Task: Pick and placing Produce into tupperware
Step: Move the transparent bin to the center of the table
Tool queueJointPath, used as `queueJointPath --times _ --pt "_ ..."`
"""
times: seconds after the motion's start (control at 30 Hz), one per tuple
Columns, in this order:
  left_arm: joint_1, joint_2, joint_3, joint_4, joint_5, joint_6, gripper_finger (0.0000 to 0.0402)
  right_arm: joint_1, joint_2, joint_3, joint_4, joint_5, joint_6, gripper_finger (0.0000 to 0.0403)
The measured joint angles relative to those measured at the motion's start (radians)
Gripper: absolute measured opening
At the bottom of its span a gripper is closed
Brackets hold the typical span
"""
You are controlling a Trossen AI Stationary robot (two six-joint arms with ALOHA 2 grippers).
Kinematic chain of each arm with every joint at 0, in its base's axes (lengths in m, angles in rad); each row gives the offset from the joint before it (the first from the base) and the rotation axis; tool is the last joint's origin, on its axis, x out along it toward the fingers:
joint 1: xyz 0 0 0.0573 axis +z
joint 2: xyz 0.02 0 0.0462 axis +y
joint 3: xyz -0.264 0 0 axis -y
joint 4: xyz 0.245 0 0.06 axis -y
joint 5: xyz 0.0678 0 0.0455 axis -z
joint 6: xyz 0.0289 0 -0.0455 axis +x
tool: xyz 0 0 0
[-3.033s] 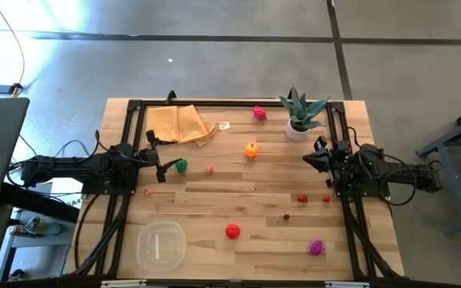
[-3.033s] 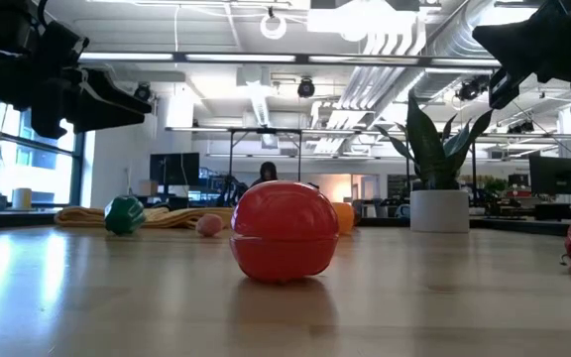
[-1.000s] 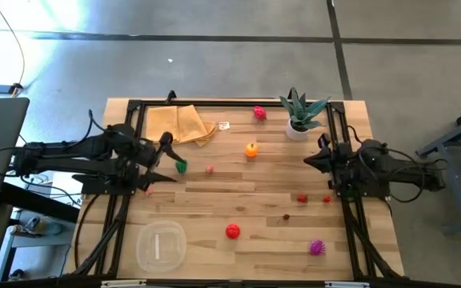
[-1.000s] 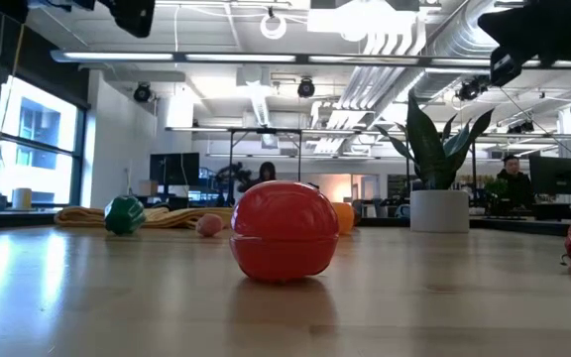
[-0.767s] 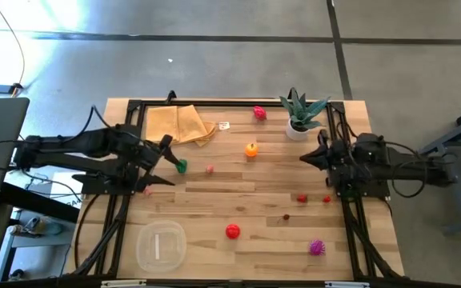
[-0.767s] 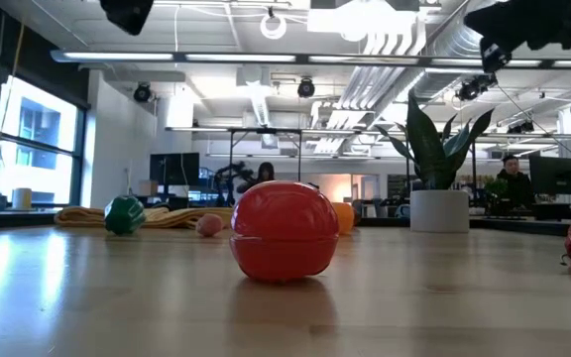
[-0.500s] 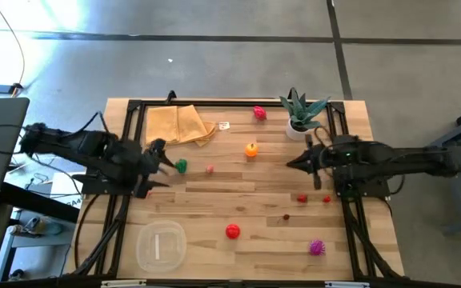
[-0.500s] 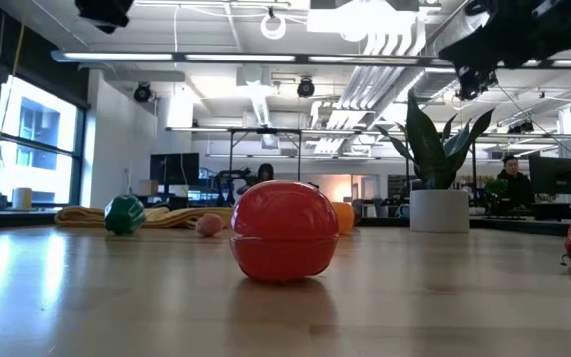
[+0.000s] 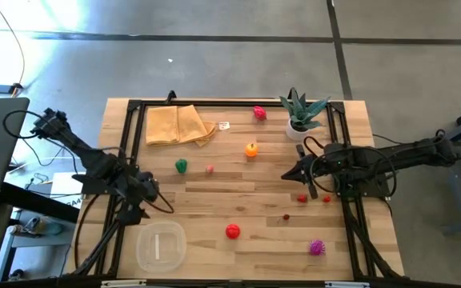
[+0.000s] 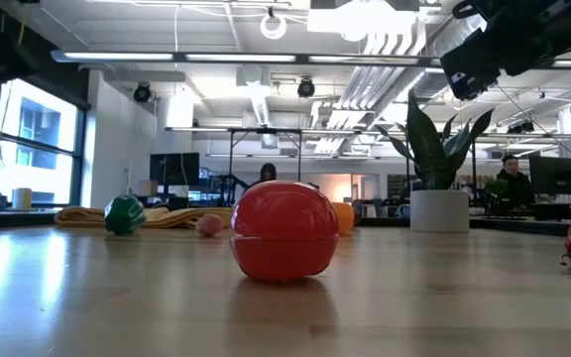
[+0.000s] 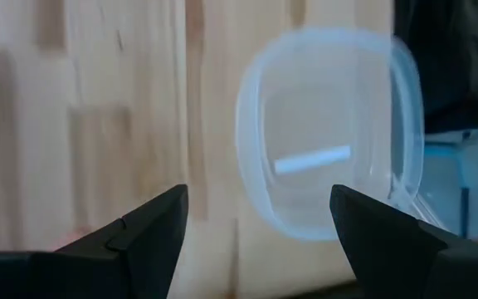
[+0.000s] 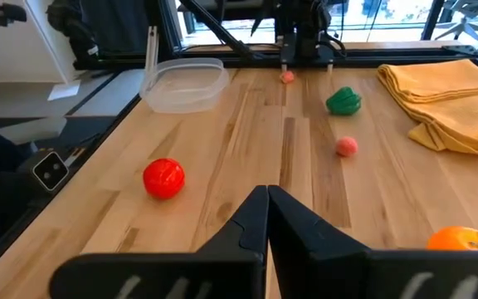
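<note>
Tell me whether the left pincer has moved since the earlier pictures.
Yes. The left pincer has swung away from the tan cloth toward the clear tupperware, and now hangs open just short of it.

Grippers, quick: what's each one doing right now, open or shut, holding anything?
Left gripper: open, holding nothing, over the table near the tupperware.
Right gripper: shut, holding nothing, above the table.

Left pincer [image 11: 256, 228] fingers parted, above wood table [image 11: 98, 100]; clear tupperware [image 11: 330, 133] ahead.
</note>
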Motion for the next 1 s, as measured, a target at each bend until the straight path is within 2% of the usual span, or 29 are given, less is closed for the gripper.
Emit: queueJointPath --times 0.3,0.47,0.53,0.63,0.7,1.0 --pt "-0.105 0.273 0.010 0.137 0.075 -0.070 0.0285 0.000 -0.001 0.000 -0.004 0.027 0.002 0.0000" --pt "-0.125 0.417 0.093 0.042 0.156 -0.129 0.0285 0.000 0.001 0.000 0.002 0.036 0.000 0.0000" --pt "-0.126 0.458 0.147 -0.028 0.129 -0.117 0.0285 0.000 0.000 0.000 -0.002 0.037 0.000 0.0000" --pt "-0.126 0.490 0.210 -0.117 0.002 -0.083 0.0285 0.000 0.003 0.000 -0.007 0.043 -0.001 0.0000" --pt "-0.125 0.511 0.222 -0.105 -0.056 -0.073 0.0285 0.000 0.003 0.000 -0.012 0.044 -0.005 0.0000" --pt "-0.125 0.639 0.225 -0.101 -0.033 0.006 0.0285 0.000 0.016 0.000 -0.020 0.076 -0.001 0.0000"
